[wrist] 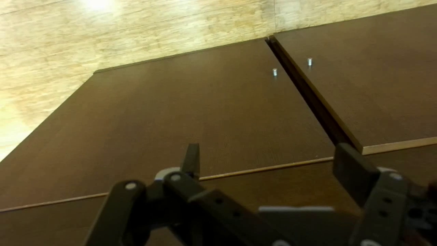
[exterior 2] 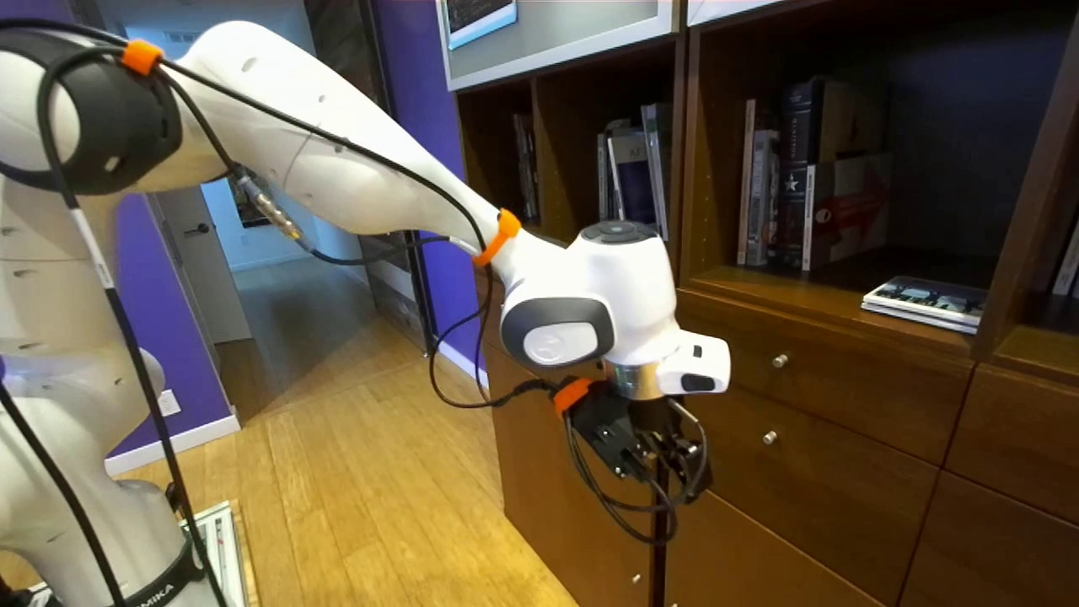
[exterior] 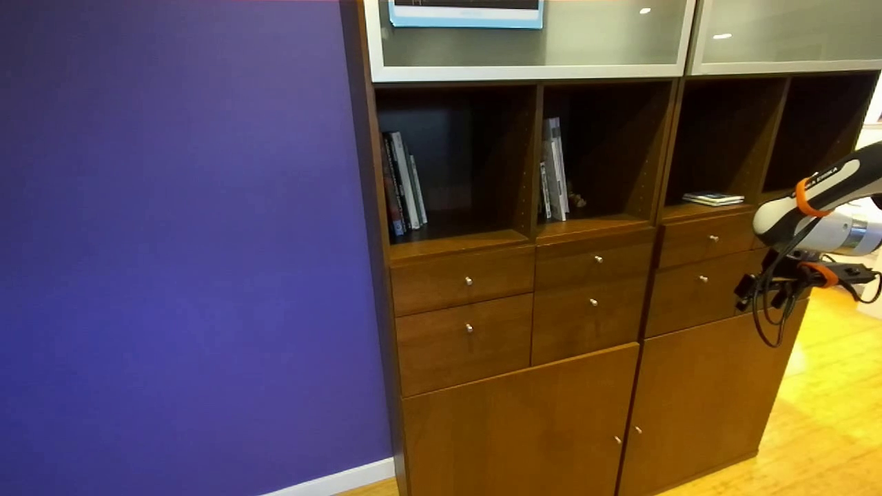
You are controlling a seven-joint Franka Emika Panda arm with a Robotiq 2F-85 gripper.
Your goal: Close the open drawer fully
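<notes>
No pale drawer side walls show in any view, so I cannot tell which drawer is the open one. Reddish-brown drawer fronts with small silver knobs show in both exterior views, such as an upper front [exterior: 682, 244] under the shelf with the thin stack. That upper front also shows [exterior 2: 851, 384] and looks nearly flush. A lower front [exterior 2: 843, 480] lies below it. My gripper [exterior: 758, 291] hangs beside these fronts; it also shows [exterior 2: 670, 464], partly hidden by cables. In the wrist view the jaws [wrist: 268, 164] are wide apart, with nothing between them.
Tall cabinet doors [exterior: 524, 420] stand below the drawers; they also show in the wrist view [wrist: 205, 112], with a dark gap [wrist: 307, 95] between them. Shelves above hold books [exterior: 403, 182] and a thin stack [exterior 2: 923, 303]. A purple wall [exterior: 193, 241] stands beside the cabinet.
</notes>
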